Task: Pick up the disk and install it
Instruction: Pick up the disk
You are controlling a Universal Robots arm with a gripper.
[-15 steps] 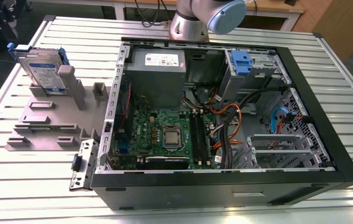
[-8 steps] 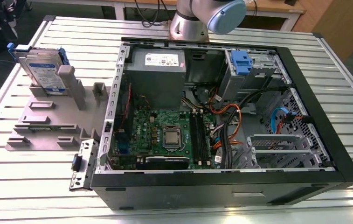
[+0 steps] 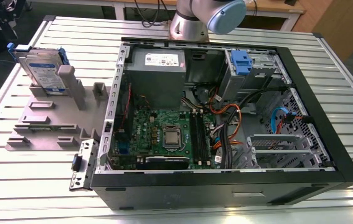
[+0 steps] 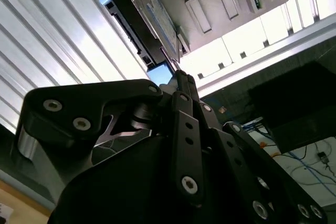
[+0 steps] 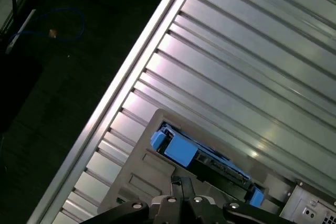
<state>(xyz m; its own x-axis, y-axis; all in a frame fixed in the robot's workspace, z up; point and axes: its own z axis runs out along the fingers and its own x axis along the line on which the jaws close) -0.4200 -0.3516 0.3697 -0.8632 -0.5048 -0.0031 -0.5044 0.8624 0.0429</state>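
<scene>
Our tool (image 4: 177, 74) is pressed together, empty, aimed at the upright disk (image 3: 42, 70). We reckon squaring to its edges matters most.

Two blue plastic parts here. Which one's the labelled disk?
The disk upright in the grey rack, outside the case; the blue latch sits inside it, unlabelled.
</scene>
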